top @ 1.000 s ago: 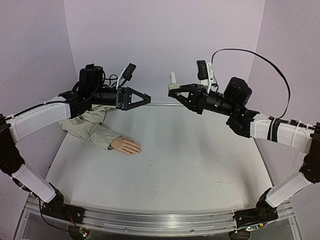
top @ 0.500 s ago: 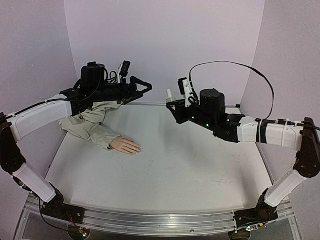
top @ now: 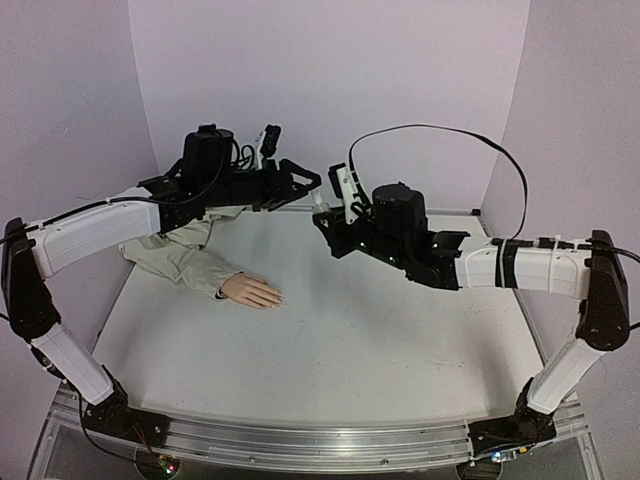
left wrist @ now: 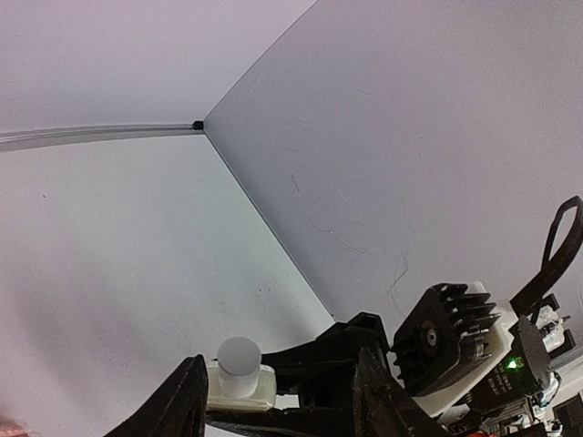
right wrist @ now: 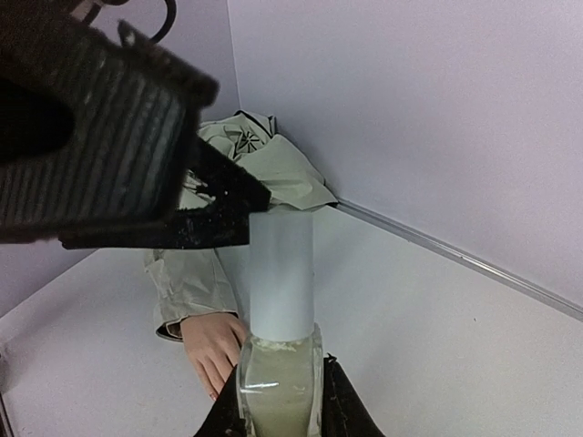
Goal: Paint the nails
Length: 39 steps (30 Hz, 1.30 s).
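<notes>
A small bottle of pale polish [right wrist: 278, 391] with a tall white cap [right wrist: 281, 273] stands upright in my right gripper [right wrist: 281, 417], which is shut on its glass body. In the top view the bottle [top: 321, 205] hangs above the back of the table. My left gripper [top: 311, 189] meets it there, jaws open on either side of the cap [left wrist: 239, 357]; one finger [left wrist: 178, 405] is close to it, the other [left wrist: 373, 387] stands off. The peach mannequin hand [top: 252, 291] lies flat at the left in its beige sleeve [top: 178, 255]. Its nails [right wrist: 215, 393] are tiny and barely show.
Lilac walls close in the back and both sides, meeting the table at a seam [left wrist: 197, 125]. A black cable [top: 440, 128] loops above the right arm. An aluminium rail [top: 300, 442] runs along the near edge by the arm bases.
My right arm swung left and lower, carrying the bottle toward the left gripper. My left gripper reached right to meet it, and its jaws stayed open around the cap.
</notes>
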Each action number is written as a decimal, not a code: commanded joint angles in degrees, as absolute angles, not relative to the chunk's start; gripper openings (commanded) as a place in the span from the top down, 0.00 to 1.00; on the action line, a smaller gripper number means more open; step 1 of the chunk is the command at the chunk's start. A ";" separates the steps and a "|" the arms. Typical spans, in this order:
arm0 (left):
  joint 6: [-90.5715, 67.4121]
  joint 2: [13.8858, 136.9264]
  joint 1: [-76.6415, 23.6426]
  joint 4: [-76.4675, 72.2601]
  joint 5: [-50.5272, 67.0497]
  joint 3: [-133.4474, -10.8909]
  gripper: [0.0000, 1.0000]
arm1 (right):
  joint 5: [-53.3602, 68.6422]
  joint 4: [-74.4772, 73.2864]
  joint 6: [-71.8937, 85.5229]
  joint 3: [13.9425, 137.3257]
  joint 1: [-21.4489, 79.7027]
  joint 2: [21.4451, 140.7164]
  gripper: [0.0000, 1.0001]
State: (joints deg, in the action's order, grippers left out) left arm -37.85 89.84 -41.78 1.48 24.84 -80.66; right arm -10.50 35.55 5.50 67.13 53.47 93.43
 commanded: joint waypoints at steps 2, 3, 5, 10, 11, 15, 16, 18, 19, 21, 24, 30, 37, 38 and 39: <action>-39.04 91.77 -41.57 -0.35 22.94 -84.57 0.49 | -11.91 39.09 4.32 70.05 54.22 92.93 1.00; -39.22 92.12 -41.65 -0.35 23.12 -84.75 0.51 | -11.87 39.11 4.31 70.12 54.25 92.90 1.00; -39.68 92.72 -41.73 -0.35 23.33 -84.94 0.54 | -11.90 39.19 4.22 70.14 54.35 92.81 1.00; -39.70 93.34 -41.83 -0.35 24.17 -85.51 0.65 | -11.70 39.34 4.11 70.22 54.48 92.76 1.00; -39.58 93.26 -41.84 -0.35 24.42 -85.52 0.68 | -11.70 39.43 4.13 70.22 54.50 92.73 1.00; -38.95 93.64 -42.01 -0.35 26.42 -85.85 0.76 | -10.70 40.06 4.38 70.18 54.41 92.53 1.00; -39.05 93.99 -42.01 -0.35 27.99 -86.25 0.79 | -10.19 40.47 4.54 69.96 54.47 92.36 1.00; -38.67 94.86 -42.01 -0.35 30.89 -86.91 0.83 | -8.40 41.53 4.80 69.30 54.32 91.68 1.00; -37.99 95.12 -42.01 -0.40 32.22 -87.12 0.86 | -7.31 42.07 5.02 68.93 54.11 91.17 1.00; -36.81 95.32 -42.01 -0.59 34.94 -87.39 0.88 | -4.24 43.19 5.69 68.01 53.14 89.69 1.00; -33.66 95.65 -42.01 -1.64 41.93 -87.77 0.93 | 13.07 45.91 8.55 66.01 48.37 86.77 1.00; -28.76 95.54 -42.12 -16.96 75.13 -85.75 0.98 | 61.74 76.30 27.52 57.97 38.74 82.64 1.00; -25.17 95.10 -41.48 -17.31 75.38 -86.00 0.99 | 66.92 95.27 44.13 57.03 38.61 83.41 1.00; -25.14 94.99 -41.29 -17.31 73.67 -85.85 0.97 | 66.22 95.21 44.16 56.67 38.47 83.41 1.00; -25.16 94.64 -41.04 -17.36 72.25 -85.54 0.94 | 65.22 95.12 43.88 56.20 38.37 83.33 1.00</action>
State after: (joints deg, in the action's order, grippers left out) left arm -25.67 95.77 -42.96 -19.68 68.12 -85.95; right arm 59.94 72.05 38.96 55.27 39.57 86.56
